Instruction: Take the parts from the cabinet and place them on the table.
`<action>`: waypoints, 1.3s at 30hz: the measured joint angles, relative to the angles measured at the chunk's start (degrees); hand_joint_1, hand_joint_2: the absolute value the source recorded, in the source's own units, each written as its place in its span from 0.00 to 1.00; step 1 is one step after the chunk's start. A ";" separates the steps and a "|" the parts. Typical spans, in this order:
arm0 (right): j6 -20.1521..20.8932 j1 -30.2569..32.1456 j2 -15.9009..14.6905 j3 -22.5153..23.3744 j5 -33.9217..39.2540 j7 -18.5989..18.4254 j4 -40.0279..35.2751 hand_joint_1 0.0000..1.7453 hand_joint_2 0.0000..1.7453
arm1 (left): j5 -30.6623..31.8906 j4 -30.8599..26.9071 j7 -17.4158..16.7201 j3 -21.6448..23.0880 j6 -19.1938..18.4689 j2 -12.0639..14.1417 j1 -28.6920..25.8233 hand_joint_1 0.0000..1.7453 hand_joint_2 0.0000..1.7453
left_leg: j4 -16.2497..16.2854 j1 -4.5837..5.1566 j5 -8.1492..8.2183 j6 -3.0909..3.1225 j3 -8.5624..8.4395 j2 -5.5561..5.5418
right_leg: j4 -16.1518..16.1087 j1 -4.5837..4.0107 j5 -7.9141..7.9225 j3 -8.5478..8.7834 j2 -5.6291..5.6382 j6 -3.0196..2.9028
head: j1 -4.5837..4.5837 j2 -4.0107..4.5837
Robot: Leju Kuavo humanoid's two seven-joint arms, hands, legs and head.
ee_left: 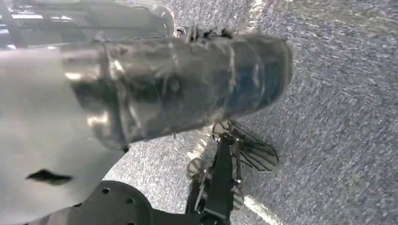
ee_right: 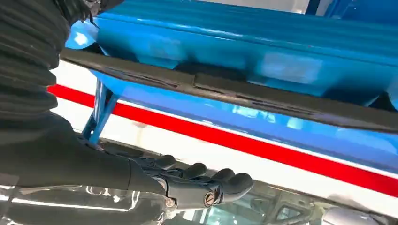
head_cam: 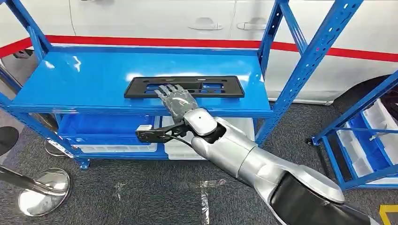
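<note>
A flat black rectangular part (head_cam: 233, 88) with cut-outs lies on the top blue shelf (head_cam: 84, 79) of the cabinet. My right hand (head_cam: 174, 99) reaches over the shelf's front edge, and its fingers lie spread above the near middle of the part. In the right wrist view the part (ee_right: 263, 96) runs as a long dark strip along the shelf (ee_right: 263, 51), and the fingers (ee_right: 197, 183) hang apart from it with nothing in them. In the left wrist view a blurred grey cylinder is close to the camera, over the carpet.
Blue posts (head_cam: 309, 61) flank the shelf on both sides. Blue and white bins (head_cam: 103, 126) sit on the lower level. A second blue rack (head_cam: 366, 136) with bins stands to the right. A chrome stanchion base (head_cam: 42, 190) rests on the carpet at left. A white, red-striped vehicle (head_cam: 187, 42) is behind.
</note>
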State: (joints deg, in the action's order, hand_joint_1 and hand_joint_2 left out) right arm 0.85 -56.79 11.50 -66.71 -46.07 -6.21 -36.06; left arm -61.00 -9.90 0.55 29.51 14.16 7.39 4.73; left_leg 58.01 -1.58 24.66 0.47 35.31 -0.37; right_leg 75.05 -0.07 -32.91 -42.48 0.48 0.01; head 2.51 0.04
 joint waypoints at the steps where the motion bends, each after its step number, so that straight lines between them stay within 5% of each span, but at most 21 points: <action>1: 0.02 0.19 0.00 0.00 -0.02 -0.02 0.11 0.00 1.00 | 0.00 0.00 0.02 0.00 -0.09 0.02 0.00 0.00 0.00 | 0.01 0.03 0.13 0.04 -0.13 -0.01 | 1.70 0.08 0.19 -1.39 -0.01 -0.03 | 0.02 0.00; 3: 0.02 0.30 0.00 0.00 0.00 -0.02 0.28 0.00 1.00 | 0.00 0.00 0.07 0.02 -0.15 0.04 -0.01 0.00 0.00 | 0.03 0.14 0.50 -0.04 -0.66 -0.15 | -2.76 0.03 4.40 -0.15 -0.01 -0.48 | -0.02 0.00; 5: 0.00 0.20 0.02 0.00 0.00 0.04 0.28 0.00 1.00 | 0.02 -0.02 0.15 0.02 -0.31 0.00 0.00 0.00 0.00 | -0.03 0.25 0.91 -0.17 -1.33 -0.30 | -13.28 -0.48 10.14 4.50 0.06 -1.82 | 0.04 -0.02; 6: -0.02 0.16 0.02 0.00 0.02 0.09 0.33 0.00 1.00 | 0.02 -0.02 0.15 0.02 -0.31 -0.15 0.07 0.00 0.00 | -0.03 0.38 1.07 -0.36 -1.36 -0.30 | -15.25 -0.77 9.50 5.59 0.05 -2.47 | 0.20 0.00; 9: -0.04 0.20 0.11 0.00 0.06 0.22 0.48 0.00 1.00 | 0.00 -0.02 0.15 0.04 -0.28 -0.04 0.13 0.00 0.00 | -0.35 0.14 1.03 -1.43 -1.25 -0.34 | -16.30 -1.12 9.30 6.01 0.16 -2.54 | -0.11 0.00; 12: -0.07 0.13 0.24 0.00 0.04 0.24 0.52 0.00 1.00 | 0.00 -0.02 0.15 0.04 -0.17 0.04 0.04 0.00 0.00 | 1.18 0.15 2.31 -2.18 -0.99 0.04 | -18.40 -0.19 9.75 7.77 0.07 -2.78 | 0.02 0.00; 14: -0.07 0.11 0.48 0.00 0.06 0.31 0.57 0.00 1.00 | 0.00 -0.02 0.15 0.07 -0.13 0.11 0.17 0.00 0.00 | 9.52 0.13 6.07 -2.52 3.42 0.04 | -18.37 -0.24 9.52 8.04 -0.13 -3.17 | 0.26 0.00; 16: -0.04 0.47 0.48 0.00 0.07 0.35 0.68 0.00 1.00 | 0.00 -0.02 0.15 0.09 -0.13 0.20 0.10 0.00 0.00 | 16.26 0.09 7.76 -2.93 7.63 0.05 | -18.21 -0.29 9.25 8.09 -0.17 -3.26 | 0.22 0.00; 18: -0.04 0.63 0.48 0.00 0.07 0.35 0.81 0.00 1.00 | 0.00 -0.02 0.13 0.09 -0.13 0.20 -0.07 0.00 0.00 | 13.73 -0.12 4.58 -3.22 7.25 0.08 | -17.68 -0.17 8.76 8.13 -0.02 -3.11 | 0.24 0.00; 20: -0.04 0.57 0.50 0.00 0.04 0.37 0.83 0.00 1.00 | 0.00 -0.02 0.13 0.09 -0.07 0.37 -0.09 0.00 0.00 | 3.71 -0.37 -1.03 -3.55 2.62 0.22 | -16.61 0.11 7.90 8.19 0.16 -2.52 | 0.26 0.00; 21: -0.04 0.58 0.52 0.00 0.04 0.35 0.83 0.00 1.00 | -0.02 -0.02 0.05 0.09 -0.07 0.37 -0.02 0.00 0.00 | 1.08 -0.35 -0.51 -3.64 1.36 0.29 | -16.09 0.11 7.42 8.07 0.18 -2.07 | 0.22 0.00; 23: -0.04 0.51 0.55 0.00 0.04 0.37 0.85 0.00 1.00 | -0.20 -0.02 -0.02 0.11 -0.07 0.42 0.20 0.00 0.00 | 1.07 -0.04 -0.16 -2.20 1.19 -0.13 | -15.59 -0.39 7.07 7.56 0.29 -1.51 | 0.48 -0.02; 27: -0.04 0.59 0.55 0.00 0.02 0.35 0.92 0.00 1.00 | -0.20 -0.04 -0.04 0.13 0.00 0.31 -0.01 0.00 0.00 | 0.71 -0.17 -0.03 -0.80 0.68 -0.10 | -14.49 -0.17 6.05 7.39 0.14 -0.65 | 0.26 0.00; 28: -0.07 0.52 0.55 0.00 0.04 0.35 0.92 0.00 1.00 | -0.22 -0.04 -0.02 0.13 0.02 0.33 -0.01 0.00 0.00 | 0.64 -0.17 0.05 -0.47 0.51 -0.08 | -12.03 -0.17 4.59 6.33 0.02 -0.38 | -0.02 -0.02; 31: -0.07 0.93 0.46 0.00 1.14 0.39 1.11 0.00 1.00 | -0.46 -0.04 0.04 0.13 0.02 0.39 0.00 0.00 0.00 | 0.52 -0.15 0.31 -0.02 0.23 0.01 | 0.93 0.15 -0.23 -0.70 -0.01 0.05 | -0.35 0.00; 33: -0.07 1.61 0.20 0.00 1.53 0.35 1.55 0.00 1.00 | -0.81 -0.04 0.15 0.13 -0.17 0.39 -0.04 0.00 0.00 | 0.53 -0.10 0.59 -0.03 -0.14 -0.07 | -0.20 0.16 2.30 -1.00 -0.02 -0.22 | -0.37 0.00; 36: -0.46 1.71 -0.39 0.00 1.53 0.17 2.29 0.00 1.00 | -0.87 -0.04 0.13 0.13 -0.22 0.33 -0.05 0.00 0.00 | 0.42 0.06 1.13 -0.28 -1.02 -0.28 | -14.61 -0.46 9.84 5.06 0.02 -1.92 | -0.50 0.00; 37: -0.61 1.66 -0.57 0.00 1.53 0.15 2.51 0.00 1.00 | -0.94 -0.04 0.04 0.13 -0.20 0.11 -0.01 0.00 0.00 | 0.40 0.37 1.24 -0.58 -0.97 -0.20 | -15.41 -0.67 8.87 5.84 -0.03 -2.39 | -0.13 0.00; 39: -0.66 1.73 -0.81 0.00 1.51 0.13 2.95 0.00 1.00 | -0.94 -0.04 -0.02 0.13 -0.13 0.17 0.01 0.00 0.00 | 0.14 -0.09 1.18 -1.23 -0.96 -0.22 | -16.05 -1.00 9.06 5.98 0.13 -2.43 | -0.31 -0.02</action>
State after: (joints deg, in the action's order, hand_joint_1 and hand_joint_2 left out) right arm 0.19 -55.06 10.69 -66.71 -44.57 -6.08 -33.12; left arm -61.94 -9.94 0.53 29.64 14.03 7.56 4.74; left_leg 58.15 -1.67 25.84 -0.76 34.36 -0.59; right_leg 59.00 -1.07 -23.84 -36.50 0.61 -2.42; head 2.21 0.02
